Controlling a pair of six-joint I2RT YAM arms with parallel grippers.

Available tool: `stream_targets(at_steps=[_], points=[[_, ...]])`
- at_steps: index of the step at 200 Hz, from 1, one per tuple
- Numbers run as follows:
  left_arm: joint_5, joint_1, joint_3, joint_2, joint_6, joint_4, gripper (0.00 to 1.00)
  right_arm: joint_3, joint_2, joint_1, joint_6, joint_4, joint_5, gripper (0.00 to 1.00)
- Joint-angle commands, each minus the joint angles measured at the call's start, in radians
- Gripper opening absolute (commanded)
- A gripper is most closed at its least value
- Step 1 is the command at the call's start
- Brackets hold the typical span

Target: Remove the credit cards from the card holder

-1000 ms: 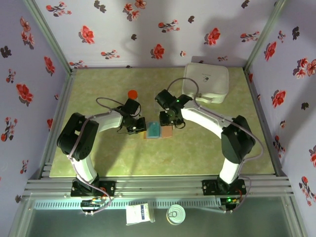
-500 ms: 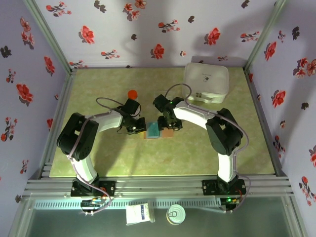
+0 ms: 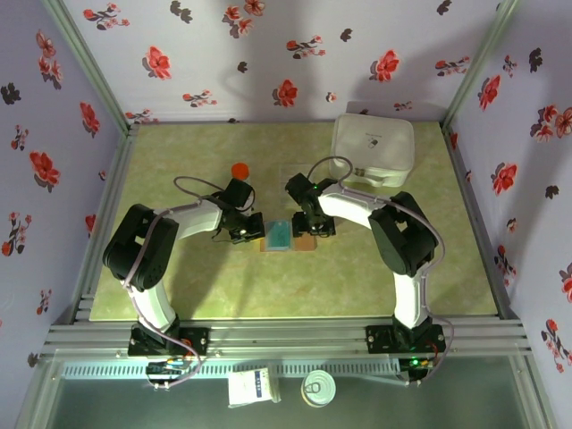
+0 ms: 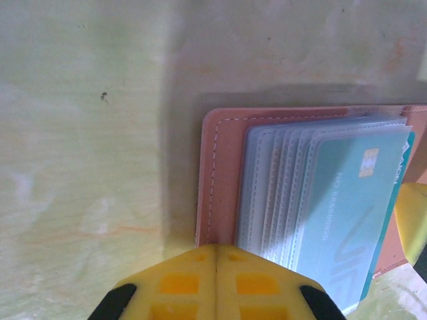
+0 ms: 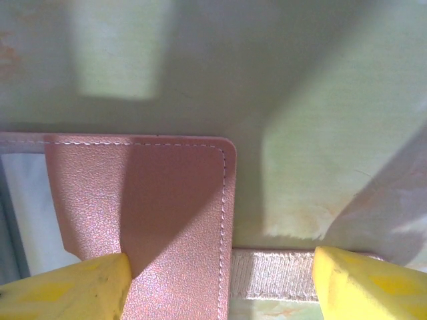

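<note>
1 tan card holder, white-stitched, open; teal card showing inside.

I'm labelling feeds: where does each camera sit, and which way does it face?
Top external: above, behind the bases, looking down at the table; left gripper and right gripper flank the card holder.
Left wrist: looks down on the teal card in sleeves; its shut fingers show.
Right wrist: looks down on the brown flap; its open fingers show.
All three share the card holder.
</note>
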Motion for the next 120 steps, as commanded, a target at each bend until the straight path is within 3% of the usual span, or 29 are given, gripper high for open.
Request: stream_targets(at_steps=[1,56,120], points=[[-0.023,-0.006,-0.017,-0.004,0.005,-0.047,0.0,-0.049,0.052,-0.005,0.002,0.011,0.0,0.72],[-0.056,-0.002,0.028,-0.069,0.016,-0.101,0.0,-0.037,-0.035,-0.005,0.001,-0.006,-0.008,0.7],[-0.037,-0.038,0.143,-0.04,0.026,-0.146,0.01,-0.037,-0.206,-0.007,0.012,0.057,-0.128,0.65]])
